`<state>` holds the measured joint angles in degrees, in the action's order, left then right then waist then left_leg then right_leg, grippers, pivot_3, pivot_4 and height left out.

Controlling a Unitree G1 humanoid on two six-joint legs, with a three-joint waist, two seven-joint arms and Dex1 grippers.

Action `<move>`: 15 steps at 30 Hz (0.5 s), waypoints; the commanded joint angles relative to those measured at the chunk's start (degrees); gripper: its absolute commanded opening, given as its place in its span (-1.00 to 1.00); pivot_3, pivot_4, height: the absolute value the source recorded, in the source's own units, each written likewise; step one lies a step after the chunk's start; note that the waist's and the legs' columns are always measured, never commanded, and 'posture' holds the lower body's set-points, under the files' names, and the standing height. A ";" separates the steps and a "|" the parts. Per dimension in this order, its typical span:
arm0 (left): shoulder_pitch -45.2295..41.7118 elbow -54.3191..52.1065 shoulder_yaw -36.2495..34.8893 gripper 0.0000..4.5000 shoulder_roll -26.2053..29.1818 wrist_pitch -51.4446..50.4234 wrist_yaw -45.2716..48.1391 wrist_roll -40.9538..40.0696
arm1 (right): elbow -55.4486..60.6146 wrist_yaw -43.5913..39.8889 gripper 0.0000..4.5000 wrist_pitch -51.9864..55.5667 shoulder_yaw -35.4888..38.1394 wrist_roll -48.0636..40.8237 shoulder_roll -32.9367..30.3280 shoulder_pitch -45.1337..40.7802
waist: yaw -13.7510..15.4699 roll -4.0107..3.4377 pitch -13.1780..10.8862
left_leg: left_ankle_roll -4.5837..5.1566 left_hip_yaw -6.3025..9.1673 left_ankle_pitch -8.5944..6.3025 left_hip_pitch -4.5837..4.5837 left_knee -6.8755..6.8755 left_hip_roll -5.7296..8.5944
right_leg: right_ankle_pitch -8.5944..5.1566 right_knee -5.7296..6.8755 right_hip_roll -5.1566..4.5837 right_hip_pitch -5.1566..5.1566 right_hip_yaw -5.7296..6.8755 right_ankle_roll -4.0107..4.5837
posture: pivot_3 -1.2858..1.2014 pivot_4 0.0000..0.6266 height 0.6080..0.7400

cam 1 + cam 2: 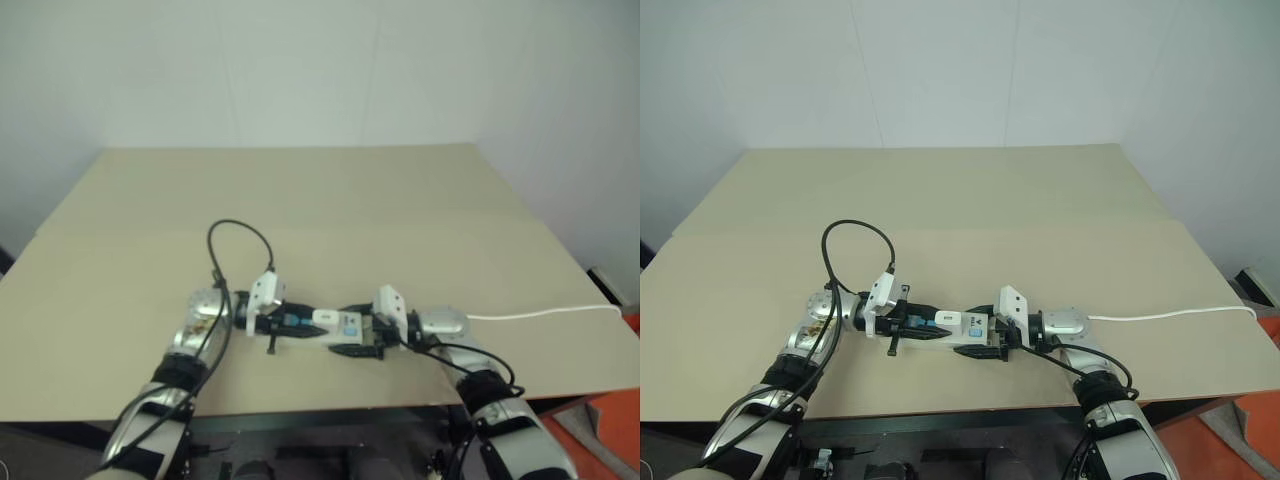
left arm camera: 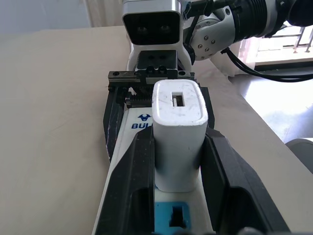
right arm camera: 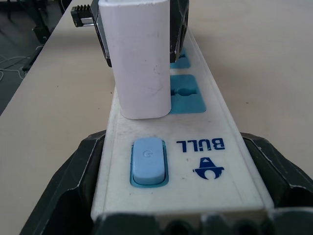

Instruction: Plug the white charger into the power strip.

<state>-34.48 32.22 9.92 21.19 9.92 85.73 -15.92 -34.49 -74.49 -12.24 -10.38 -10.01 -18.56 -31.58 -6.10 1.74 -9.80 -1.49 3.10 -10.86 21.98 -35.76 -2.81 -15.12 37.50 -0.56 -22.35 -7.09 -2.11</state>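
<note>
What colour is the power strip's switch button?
Light blue switch button on the white power strip; right wrist view.

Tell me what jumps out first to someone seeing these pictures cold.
The two grippers meet near the front edge of the tan table. The right gripper clamps the power strip by its switch end. The left gripper is shut on the white charger, which stands upright on the strip beside the switch.

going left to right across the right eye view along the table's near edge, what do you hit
left gripper → white charger standing on the power strip → right gripper → white cord running off to the table edge
</note>
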 commanded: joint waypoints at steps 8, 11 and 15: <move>1.59 0.53 2.21 -0.25 1.79 -5.96 1.03 2.18 | -0.20 0.16 0.52 0.81 -0.22 -0.04 0.41 0.62 | -0.06 0.00 0.00 | 0.00 0.00 0.00 0.00 0.00 0.00 | 0.00 0.00 0.00 0.01 0.00 0.00 | 0.03 -0.52 1.00; 1.71 -0.64 1.69 0.14 1.51 -7.01 0.80 1.22 | -0.04 0.19 0.52 0.82 -0.22 -0.05 0.37 0.84 | -0.14 -0.03 0.02 | 0.00 0.00 0.00 -0.01 0.00 0.00 | 0.00 0.00 0.00 0.01 0.00 0.00 | 0.03 -0.52 1.00; 1.38 -1.08 0.79 0.70 1.02 -7.06 0.23 0.63 | -0.22 0.26 0.52 0.81 -0.26 -0.01 0.49 0.72 | -0.14 -0.03 0.02 | 0.00 0.00 0.00 0.00 0.00 0.00 | 0.00 -0.01 0.00 0.01 0.00 0.00 | 0.03 -0.52 1.00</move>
<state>-34.65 30.10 9.93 22.18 4.10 85.99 -15.95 -34.45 -74.41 -12.24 -10.41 -10.03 -18.46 -31.57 -6.24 1.72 -9.78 -1.49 3.09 -10.86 21.98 -35.76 -2.81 -15.12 37.49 -0.57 -22.34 -7.09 -2.11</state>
